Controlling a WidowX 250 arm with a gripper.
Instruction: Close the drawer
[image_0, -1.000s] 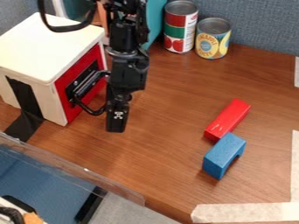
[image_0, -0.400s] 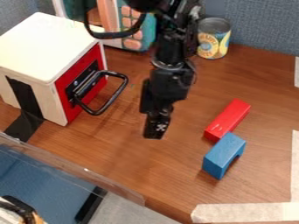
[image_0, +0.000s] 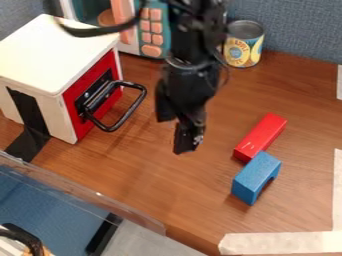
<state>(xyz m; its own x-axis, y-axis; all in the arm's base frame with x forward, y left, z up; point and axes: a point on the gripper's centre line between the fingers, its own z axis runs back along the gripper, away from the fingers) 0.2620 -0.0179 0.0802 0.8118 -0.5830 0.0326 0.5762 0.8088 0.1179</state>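
Brown wood-grain tabletop (image_0: 160, 180), smooth sheen.

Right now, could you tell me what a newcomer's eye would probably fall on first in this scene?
Probably the black gripper, hanging over the middle of the wooden table. Next, I'd guess, the white box at the upper left, with its bright red front and the black handle jutting out from it. The red block and blue block stand out too, right of the gripper.
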